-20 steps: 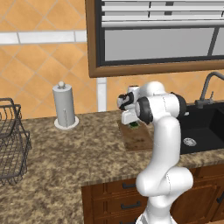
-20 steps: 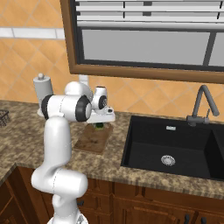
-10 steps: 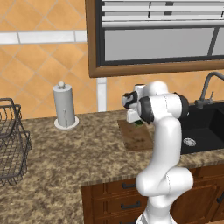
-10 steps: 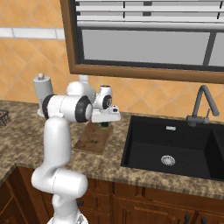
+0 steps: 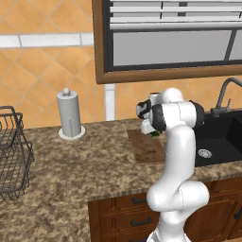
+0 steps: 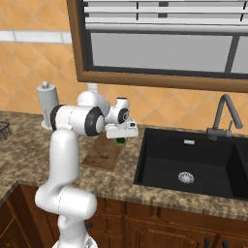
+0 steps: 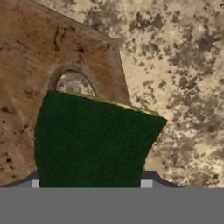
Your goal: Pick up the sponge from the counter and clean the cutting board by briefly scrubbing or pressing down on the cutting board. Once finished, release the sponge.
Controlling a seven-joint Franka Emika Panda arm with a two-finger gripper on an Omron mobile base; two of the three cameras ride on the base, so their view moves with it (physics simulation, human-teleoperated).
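My gripper [image 5: 152, 130] is shut on the dark green sponge [image 5: 155, 135] and holds it just above the counter, over the back right end of the brown wooden cutting board [image 5: 146, 147]. From the right, the sponge [image 6: 120, 141] hangs under the gripper [image 6: 121, 137], over the back right end of the board [image 6: 102, 155]. Seen from the hand, the sponge [image 7: 92, 140] hides the fingertips; the board [image 7: 48, 43] lies to its left and speckled granite counter [image 7: 183, 65] to its right.
A black sink [image 6: 193, 164] with a grey faucet [image 6: 223, 116] lies right of the board. A paper towel holder [image 5: 70, 116] stands at the back wall. A wire basket [image 5: 12, 156] sits far left. A window frame hangs above.
The gripper has carried the sponge a little to the right, toward the sink end of the cutting board. Its grip has stayed the same.
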